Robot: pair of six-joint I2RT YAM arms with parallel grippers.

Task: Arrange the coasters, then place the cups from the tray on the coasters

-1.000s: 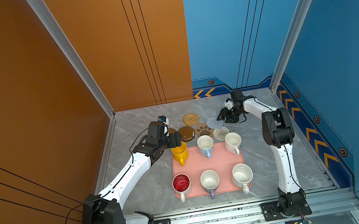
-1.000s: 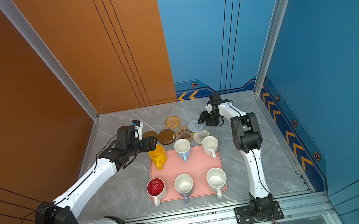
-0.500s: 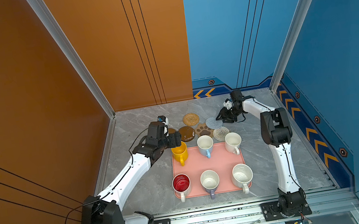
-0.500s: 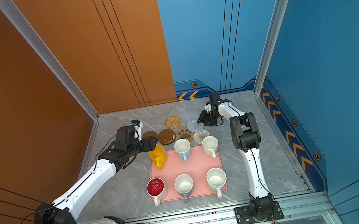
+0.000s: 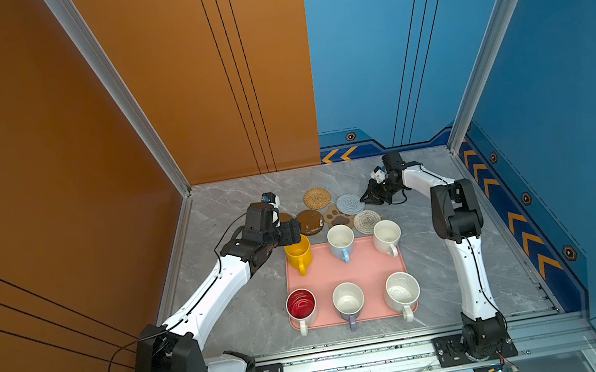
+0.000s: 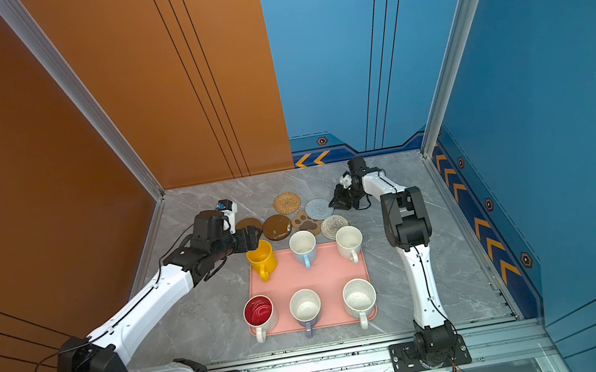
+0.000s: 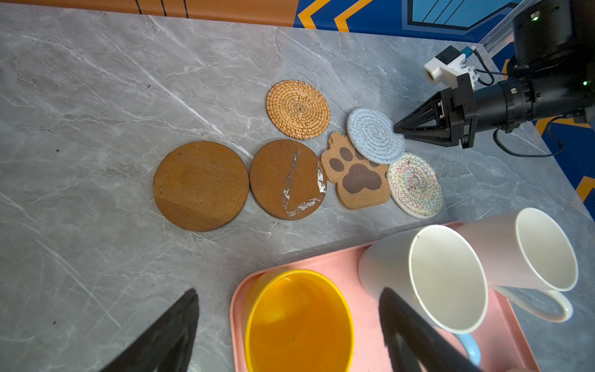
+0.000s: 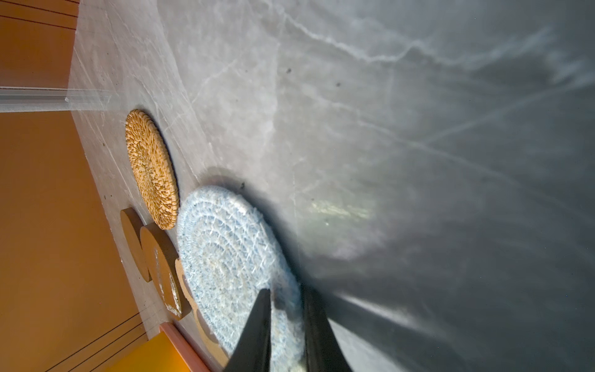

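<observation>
Your right gripper (image 8: 285, 291) is clamped on the rim of the light blue coaster (image 8: 225, 257). The right wrist view shows the woven edge pinched between the two dark fingers, while in both top views you only see a dark tip meeting the mat. That gripper lies low, its long axis running across the counter (image 5: 234, 205) with the tips pointing toward the counter's left edge. The coaster sits between the tray (image 5: 365, 265) and the counter's back edge, at the right of the coaster cluster. The left wrist view shows it overlapping the paw-shaped coaster (image 7: 357, 174), whose toes point toward the back edge, with the cream woven coaster (image 7: 414, 184) just beside it. Your left gripper (image 7: 288, 291) has its fingers wide apart and holds nothing. It hangs above the yellow cup (image 5: 298, 253) at the tray's far left corner. All six cups stand upright on the tray, handles toward the counter's front edge. The left dark brown disc (image 7: 201, 186) shows whole only in the left wrist view.
</observation>
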